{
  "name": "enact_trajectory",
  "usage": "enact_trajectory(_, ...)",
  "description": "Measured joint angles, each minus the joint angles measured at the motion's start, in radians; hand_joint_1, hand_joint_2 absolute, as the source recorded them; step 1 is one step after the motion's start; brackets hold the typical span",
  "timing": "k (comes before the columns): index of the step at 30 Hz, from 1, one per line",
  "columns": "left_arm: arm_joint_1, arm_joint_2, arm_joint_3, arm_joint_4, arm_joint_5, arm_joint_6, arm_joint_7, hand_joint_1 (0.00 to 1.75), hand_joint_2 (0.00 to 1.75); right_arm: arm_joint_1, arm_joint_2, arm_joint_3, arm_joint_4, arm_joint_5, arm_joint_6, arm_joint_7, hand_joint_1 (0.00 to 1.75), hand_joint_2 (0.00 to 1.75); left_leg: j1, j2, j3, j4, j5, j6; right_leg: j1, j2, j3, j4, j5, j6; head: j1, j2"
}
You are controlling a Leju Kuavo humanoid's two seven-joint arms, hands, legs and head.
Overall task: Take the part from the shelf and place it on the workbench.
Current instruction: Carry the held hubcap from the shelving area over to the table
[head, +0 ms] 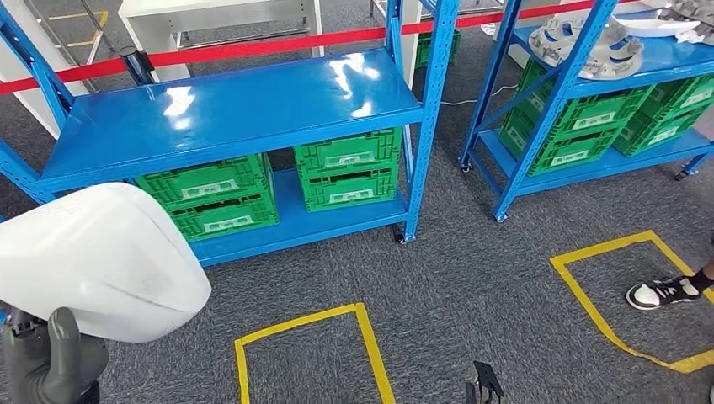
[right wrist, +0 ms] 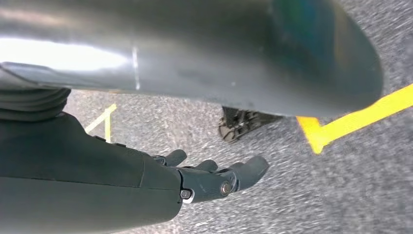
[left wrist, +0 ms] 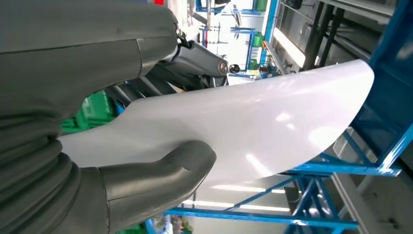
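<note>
One white curved part [head: 97, 261] sits in my left hand [head: 52, 358], pinched between thumb and fingers, low at my left side in front of the blue shelf [head: 227, 109]. My right hand [right wrist: 204, 178] hangs empty over the grey carpet [head: 471, 286], fingers loosely apart.

I can read no words or numbers anywhere here. The green crates [head: 206, 198] under the blue shelf [head: 227, 109] in front of me each carry a pale label strip, and so do the crates [head: 581, 126] in the next rack, but the print on them is too small for me to make out.
</note>
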Motion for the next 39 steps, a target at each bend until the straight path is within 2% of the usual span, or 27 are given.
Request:
enact_trajectory(2, 0.031, 0.005, 0.015, -0.026, -0.005, 0.006, 0.001, 1.75, 1.75, 0.002, 0.0, -0.001, 0.0, 0.01, 0.019, -0.018, 0.0, 0.0, 0.005, -0.001, -0.02, 0.126, -0.1, -0.012, 0.0, -0.002, -0.032, 0.002, 0.025, -0.003, -0.002, 0.0)
enact_trajectory(3, 0.046, 0.007, 0.022, -0.037, -0.005, 0.005, 0.002, 1.75, 1.75, 0.002, 0.001, -0.001, 0.0, 0.014, 0.031, -0.034, 0.0, 0.0, 0.007, -0.001, -0.02, 0.179, -0.116, -0.015, -0.001, -0.003, -0.049, 0.004, 0.038, -0.001, -0.002, 0.0)
enact_trajectory(5, 0.072, 0.01, 0.031, -0.053, -0.004, -0.005, 0.005, 1.75, 1.75, 0.002, 0.005, -0.001, 0.0, 0.021, 0.051, -0.074, 0.0, 0.0, 0.011, -0.001, 0.018, 0.2, -0.081, -0.019, -0.001, -0.007, -0.082, 0.011, 0.06, 0.004, -0.002, 0.0)
enact_trajectory(6, 0.08, 0.013, 0.033, -0.058, -0.002, -0.017, 0.008, 1.75, 1.75, 0.002, 0.007, -0.001, 0.0, 0.021, 0.059, -0.099, 0.0, 0.0, 0.013, -0.001, 0.063, 0.16, -0.056, -0.02, -0.002, -0.008, -0.097, 0.015, 0.071, 0.008, -0.002, 0.0)
enact_trajectory(7, 0.084, 0.017, 0.033, -0.062, 0.001, -0.031, 0.013, 1.75, 1.75, 0.002, 0.009, -0.001, 0.0, 0.018, 0.067, -0.127, 0.0, 0.0, 0.015, -0.001, 0.124, 0.09, -0.05, -0.019, -0.002, -0.009, -0.111, 0.02, 0.081, 0.013, -0.002, 0.0)
enact_trajectory(9, 0.081, 0.024, 0.033, -0.065, 0.007, -0.06, 0.029, 1.75, 1.75, 0.0, 0.014, -0.002, -0.001, 0.007, 0.08, -0.178, 0.0, 0.0, 0.012, -0.004, 0.225, -0.052, -0.077, -0.01, -0.001, -0.009, -0.129, 0.027, 0.099, 0.024, -0.001, 0.0)
enact_trajectory(10, 0.077, 0.026, 0.032, -0.064, 0.008, -0.069, 0.037, 1.75, 1.75, -0.002, 0.016, -0.003, -0.001, 0.003, 0.082, -0.192, 0.0, 0.0, 0.008, -0.005, 0.246, -0.09, -0.092, -0.003, -0.001, -0.009, -0.133, 0.026, 0.109, 0.031, -0.002, 0.0)
enact_trajectory(12, 0.067, 0.028, 0.027, -0.06, 0.001, -0.074, 0.052, 1.75, 1.75, -0.002, 0.021, -0.004, 0.0, 0.006, 0.081, -0.184, 0.0, 0.0, 0.005, -0.003, 0.231, -0.103, -0.081, 0.019, -0.004, -0.009, -0.139, 0.021, 0.128, 0.044, -0.005, 0.0)
enact_trajectory(13, 0.062, 0.03, 0.02, -0.058, -0.003, -0.073, 0.058, 1.75, 1.75, -0.001, 0.024, -0.004, 0.001, 0.01, 0.077, -0.168, 0.0, 0.0, 0.006, 0.0, 0.22, -0.103, -0.07, 0.03, -0.005, -0.007, -0.146, 0.026, 0.119, 0.05, -0.006, 0.0)
enact_trajectory(14, 0.056, 0.031, 0.012, -0.056, -0.007, -0.071, 0.062, 1.75, 1.75, 0.001, 0.027, -0.004, 0.001, 0.017, 0.074, -0.148, 0.0, 0.0, 0.007, 0.002, 0.207, -0.104, -0.057, 0.04, -0.006, -0.005, -0.158, 0.048, 0.089, 0.055, -0.005, 0.0)
enact_trajectory(15, 0.05, 0.033, 0.002, -0.055, -0.009, -0.069, 0.065, 1.75, 1.75, 0.002, 0.03, -0.003, 0.002, 0.022, 0.069, -0.129, 0.0, 0.0, 0.008, 0.004, 0.193, -0.105, -0.044, 0.047, -0.007, -0.002, -0.172, 0.089, 0.041, 0.059, -0.005, 0.0)
enact_trajectory(17, 0.043, 0.041, -0.013, -0.054, -0.008, -0.064, 0.069, 1.75, 1.75, 0.002, 0.038, -0.002, 0.002, 0.027, 0.06, -0.101, 0.0, 0.0, 0.004, 0.007, 0.164, -0.101, -0.019, 0.054, -0.006, 0.0, -0.202, 0.214, -0.061, 0.061, -0.003, 0.0)
enact_trajectory(18, 0.042, 0.046, -0.018, -0.054, -0.005, -0.061, 0.071, 1.75, 1.75, 0.002, 0.04, -0.002, 0.002, 0.028, 0.057, -0.093, 0.0, 0.0, 0.002, 0.008, 0.148, -0.098, -0.007, 0.054, -0.006, 0.0, -0.208, 0.271, -0.084, 0.061, -0.003, 0.0)
enact_trajectory(19, 0.043, 0.052, -0.02, -0.054, -0.002, -0.057, 0.072, 1.75, 1.75, 0.001, 0.043, -0.002, 0.002, 0.028, 0.054, -0.089, 0.0, 0.0, 0.0, 0.009, 0.129, -0.094, 0.005, 0.054, -0.005, 0.0, -0.2, 0.304, -0.082, 0.059, -0.003, 0.0)
enact_trajectory(20, 0.047, 0.058, -0.021, -0.056, 0.002, -0.053, 0.073, 1.75, 1.75, 0.002, 0.045, -0.002, 0.002, 0.027, 0.053, -0.086, 0.0, 0.0, -0.002, 0.01, 0.111, -0.089, 0.015, 0.053, -0.004, 0.0, -0.176, 0.304, -0.061, 0.056, -0.003, 0.0)
enact_trajectory(21, 0.052, 0.064, -0.021, -0.06, 0.005, -0.048, 0.073, 1.75, 1.75, 0.002, 0.047, -0.002, 0.002, 0.026, 0.053, -0.086, 0.0, 0.0, -0.003, 0.01, 0.094, -0.082, 0.024, 0.051, -0.002, 0.0, -0.135, 0.269, -0.034, 0.051, -0.003, 0.0)
enact_trajectory(23, 0.066, 0.074, -0.021, -0.074, 0.008, -0.04, 0.075, 1.75, 1.75, 0.001, 0.048, -0.002, 0.001, 0.026, 0.054, -0.086, 0.0, 0.0, -0.005, 0.011, 0.068, -0.07, 0.039, 0.045, 0.005, 0.002, -0.02, 0.124, -0.026, 0.038, -0.002, 0.0)
enact_trajectory(25, 0.082, 0.082, -0.021, -0.093, 0.003, -0.035, 0.081, 1.75, 1.75, -0.001, 0.051, -0.001, 0.001, 0.032, 0.058, -0.083, 0.0, 0.0, -0.005, 0.012, 0.059, -0.067, 0.056, 0.035, 0.012, 0.004, 0.044, 0.02, -0.049, 0.028, -0.001, 0.0)
enact_trajectory(28, 0.1, 0.092, -0.021, -0.117, -0.006, -0.032, 0.094, 1.75, 1.75, -0.001, 0.057, 0.0, 0.001, 0.043, 0.063, -0.078, 0.0, 0.0, -0.002, 0.01, 0.053, -0.071, 0.071, 0.016, 0.011, 0.001, 0.034, -0.001, -0.03, 0.013, 0.002, 0.0)
enact_trajectory(29, 0.103, 0.095, -0.022, -0.122, -0.007, -0.032, 0.096, 1.75, 1.75, -0.001, 0.058, 0.0, 0.001, 0.044, 0.066, -0.08, 0.0, 0.0, -0.002, 0.007, 0.045, -0.057, 0.048, 0.01, 0.008, -0.002, 0.024, -0.005, -0.017, 0.006, 0.002, 0.0)
enact_trajectory(30, 0.104, 0.097, -0.022, -0.124, -0.008, -0.033, 0.097, 1.75, 1.75, 0.0, 0.06, 0.0, 0.001, 0.043, 0.069, -0.086, 0.0, 0.0, 0.0, 0.005, 0.034, -0.024, 0.007, 0.004, 0.005, -0.004, 0.012, -0.008, -0.004, 0.001, 0.001, 0.0)
enact_trajectory(32, 0.096, 0.098, -0.025, -0.122, -0.007, -0.047, 0.097, 1.75, 1.75, 0.0, 0.061, 0.0, 0.001, 0.033, 0.071, -0.106, 0.0, 0.0, 0.005, 0.002, 0.009, 0.09, -0.097, -0.006, 0.005, -0.006, -0.019, -0.004, 0.02, -0.003, 0.001, 0.0)
enact_trajectory(33, 0.085, 0.099, -0.028, -0.115, -0.002, -0.058, 0.096, 1.75, 1.75, 0.0, 0.061, -0.001, 0.001, 0.022, 0.067, -0.117, 0.0, 0.0, 0.007, 0.002, 0.003, 0.148, -0.125, -0.01, 0.005, -0.008, -0.036, 0.0, 0.032, -0.002, 0.001, 0.0)
enact_trajectory(34, 0.069, 0.098, -0.032, -0.103, 0.006, -0.073, 0.095, 1.75, 1.75, -0.001, 0.062, -0.004, 0.001, 0.007, 0.061, -0.129, 0.0, 0.0, 0.008, 0.002, 0.006, 0.187, -0.129, -0.013, 0.005, -0.01, -0.054, 0.004, 0.043, -0.001, 0.001, 0.0)
enact_trajectory(36, 0.024, 0.097, -0.043, -0.071, 0.023, -0.096, 0.091, 1.75, 1.75, -0.002, 0.062, -0.017, 0.001, -0.027, 0.044, -0.143, 0.0, 0.0, 0.012, 0.003, 0.058, 0.168, -0.081, -0.015, 0.004, -0.014, -0.089, 0.015, 0.065, 0.004, 0.001, 0.0)
enact_trajectory(37, 0.0, 0.096, -0.049, -0.052, 0.029, -0.103, 0.088, 1.75, 1.75, -0.003, 0.062, -0.026, 0.001, -0.038, 0.039, -0.145, 0.0, 0.0, 0.014, 0.002, 0.106, 0.112, -0.061, -0.015, 0.003, -0.015, -0.105, 0.021, 0.075, 0.007, 0.001, 0.0)
enact_trajectory(39, -0.042, 0.092, -0.057, -0.025, 0.032, -0.106, 0.079, 1.75, 1.75, -0.004, 0.061, -0.038, 0.0, -0.036, 0.038, -0.132, 0.0, 0.0, 0.013, -0.002, 0.204, -0.027, -0.07, -0.011, 0.004, -0.014, -0.13, 0.03, 0.095, 0.017, 0.001, 0.0)
